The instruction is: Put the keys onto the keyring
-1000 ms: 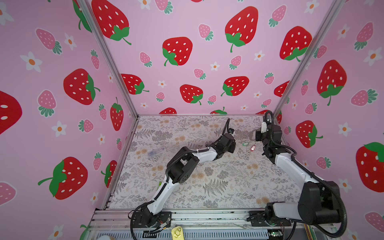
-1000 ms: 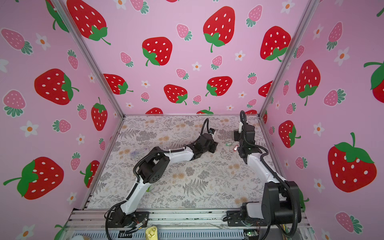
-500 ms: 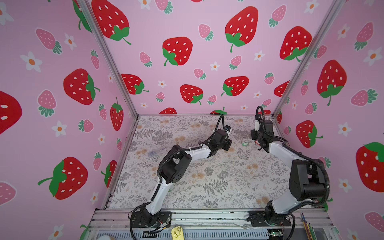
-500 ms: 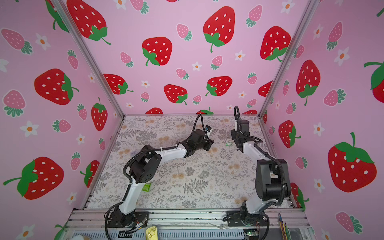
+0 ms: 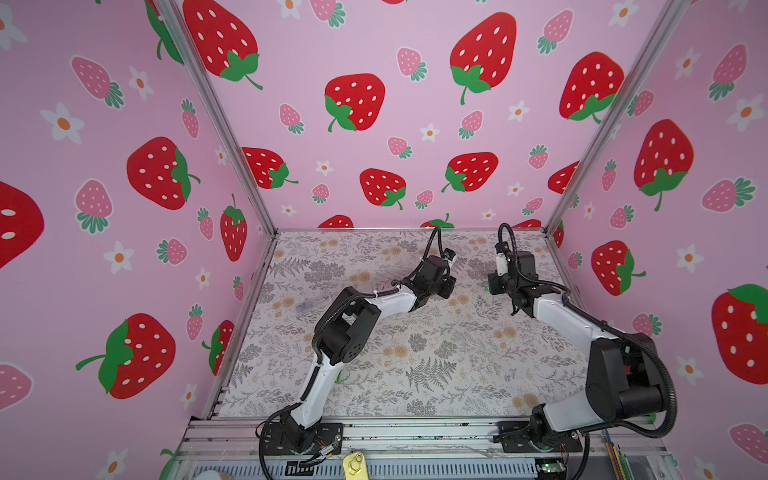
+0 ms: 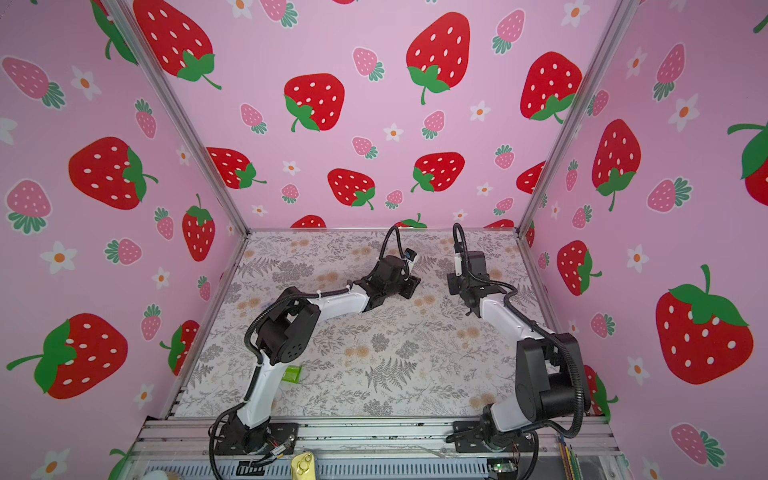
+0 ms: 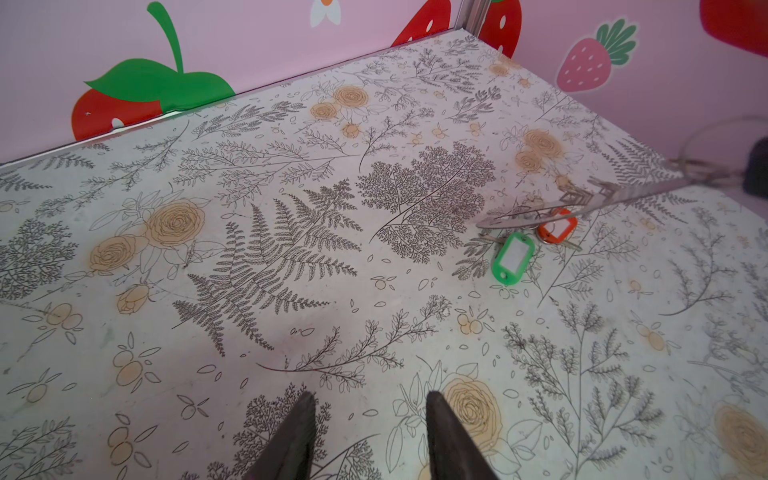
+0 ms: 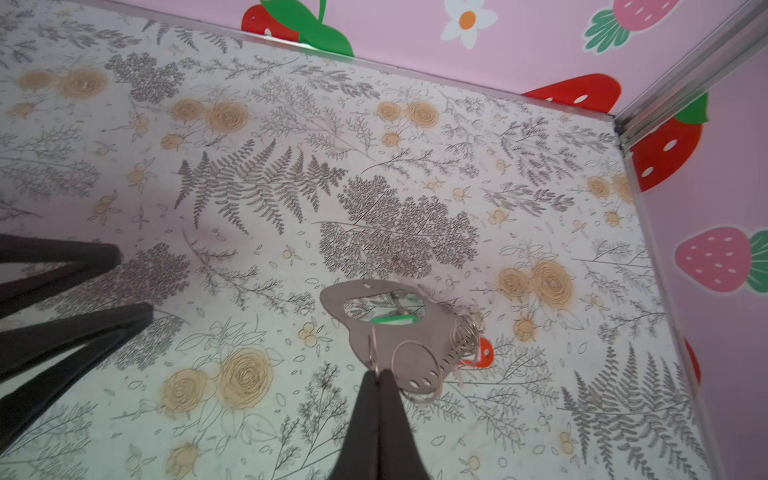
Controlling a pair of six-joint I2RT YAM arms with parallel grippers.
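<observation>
Since nothing on the table (image 5: 407,374) looks threaded yet, I'd call this early: keyring (image 8: 419,353) picked up, nothing visibly hung on it.

Right gripper (image 8: 376,374) is clenched tight on a metal ring (image 8: 371,353) at the end of the keyring. It holds the mauve strap loop flat and well above the table, near the far right corner.

Left gripper (image 7: 368,401) is spread apart with nothing between the fingers. It hovers near, pointed toward the tags.

The left wrist view shows the strap edge-on, passing over both tags. The green tag (image 7: 513,257) lies flat, label up, just beside the red-orange tag (image 7: 557,228). In the right wrist view, green shows through the loop's opening. Red-orange peeks out past the chain of small rings (image 8: 465,332).

Cannot tell whether either tag's own ring touches the chain; no link is visible.

Left to do, my read: left takes a tag, a ring gets opened, the tag slides on, then the same for the second.
</observation>
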